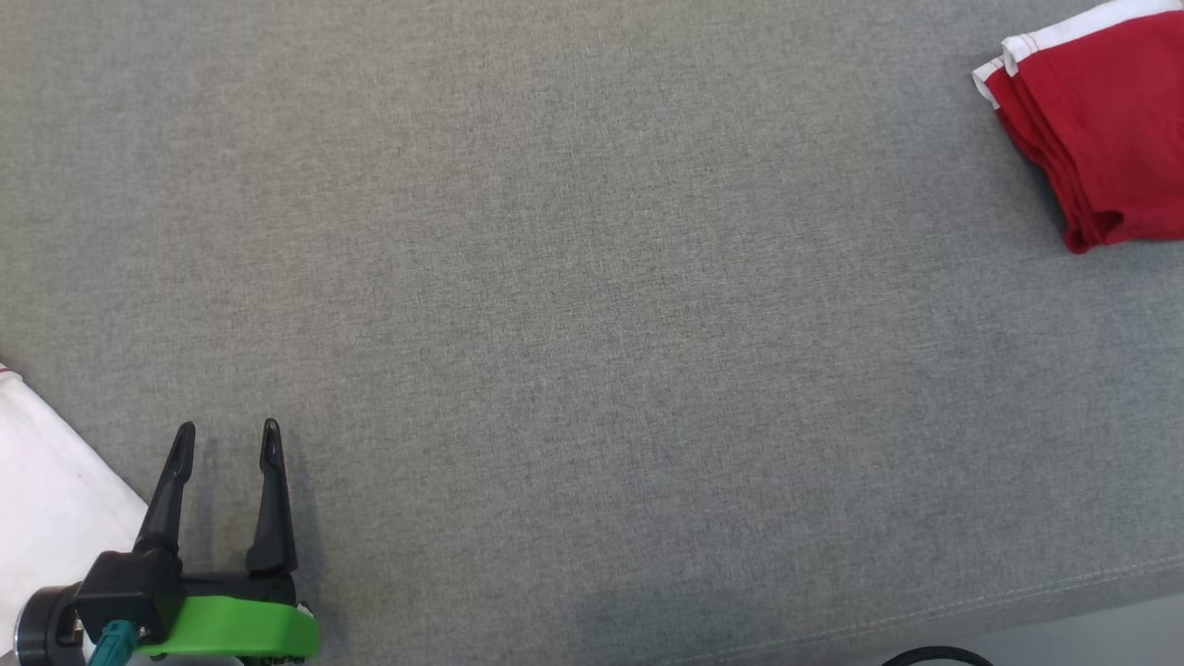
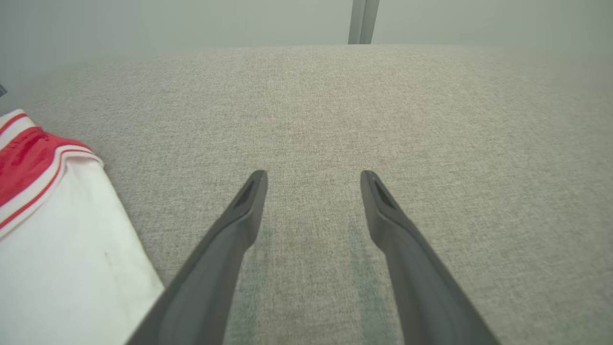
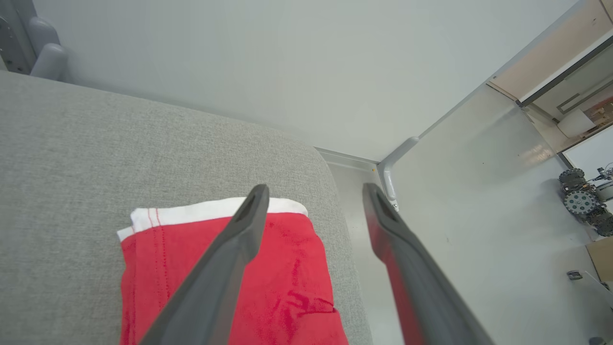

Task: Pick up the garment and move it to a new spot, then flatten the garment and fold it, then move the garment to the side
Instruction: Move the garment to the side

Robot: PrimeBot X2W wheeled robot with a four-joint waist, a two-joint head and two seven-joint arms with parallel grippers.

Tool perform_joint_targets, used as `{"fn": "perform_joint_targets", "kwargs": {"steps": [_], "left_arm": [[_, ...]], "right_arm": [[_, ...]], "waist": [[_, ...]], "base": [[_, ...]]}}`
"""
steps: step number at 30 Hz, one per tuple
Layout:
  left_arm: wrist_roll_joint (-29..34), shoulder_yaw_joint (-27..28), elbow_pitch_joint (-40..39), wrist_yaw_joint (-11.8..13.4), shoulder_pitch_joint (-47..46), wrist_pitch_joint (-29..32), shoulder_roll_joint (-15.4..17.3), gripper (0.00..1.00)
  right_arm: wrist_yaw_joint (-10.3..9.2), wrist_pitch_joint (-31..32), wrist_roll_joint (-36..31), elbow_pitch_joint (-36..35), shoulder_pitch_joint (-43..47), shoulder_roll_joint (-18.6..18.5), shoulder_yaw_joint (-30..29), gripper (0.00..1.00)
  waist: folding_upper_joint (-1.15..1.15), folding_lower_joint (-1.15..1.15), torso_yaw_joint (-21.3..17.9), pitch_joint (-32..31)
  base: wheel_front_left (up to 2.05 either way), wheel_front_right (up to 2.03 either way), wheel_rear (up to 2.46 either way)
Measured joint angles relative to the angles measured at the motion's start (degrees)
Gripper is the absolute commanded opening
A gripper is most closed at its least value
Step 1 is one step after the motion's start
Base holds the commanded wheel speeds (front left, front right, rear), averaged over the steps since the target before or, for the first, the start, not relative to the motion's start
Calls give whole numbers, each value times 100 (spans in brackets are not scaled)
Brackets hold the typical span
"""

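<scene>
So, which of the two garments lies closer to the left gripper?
The white cloth garment with a red-striped band, right beside the left gripper. The folded red garment with white trim lies far off at the right.

Likely a robotics lab: white partition walls (image 3: 239, 72), a geared machine (image 3: 580, 201), a grey fabric-covered table (image 1: 592, 277).

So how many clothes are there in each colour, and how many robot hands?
Red garment: 1
White garment: 1
Robot hands: 2, the left hand and the right hand, both open
Total: 4
</scene>
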Motion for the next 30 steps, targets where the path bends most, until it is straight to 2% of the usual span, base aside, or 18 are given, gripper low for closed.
{"fn": "perform_joint_targets", "kwargs": {"steps": [6, 10, 12, 15, 17, 24, 27, 30], "left_arm": [[-24, -70, 291, -9, 54, 0, -165, 100], [-40, -183, 510, -26, 196, 0, -216, 100], [-60, -180, 604, -25, 270, 0, -250, 100], [-64, -185, 705, -24, 320, 0, -276, 100], [-53, -166, 795, -15, 389, 0, -287, 100], [31, -75, 1092, -18, 522, 0, -299, 100], [38, -62, 1206, -34, 521, 0, -300, 100], [26, -62, 1233, -51, 514, 0, -300, 100]], "right_arm": [[0, -1033, 290, -861, 996, 34, -216, 100], [0, -1315, 437, -1745, 2187, 103, -670, 100], [0, -1365, 463, -2295, 2886, 250, -1000, 100], [-1, -1403, 307, -3108, 3961, 631, -1404, 100], [-1, -1411, 155, -3661, 4613, 1035, -1619, 100], [-1, -1429, -377, -4724, 6134, 2283, -2019, 100], [0, -1433, -594, -4894, 6516, 2565, -1961, 100], [-1, -1434, -697, -4913, 6813, 2684, -1856, 100]], "waist": [[0, 0, 35, -520], [0, 0, 131, -916], [0, 0, 197, -1115], [-1, -1, 310, -1396], [-1, -1, 384, -1573], [-1, -1, 606, -2080], [-1, -1, 689, -2214], [-1, -1, 742, -2306]], "base": [[0, 0, 0], [0, 0, 0], [0, 0, 0], [0, 0, 0], [0, 0, 0], [0, 0, 0], [0, 0, 0], [0, 0, 0]]}}
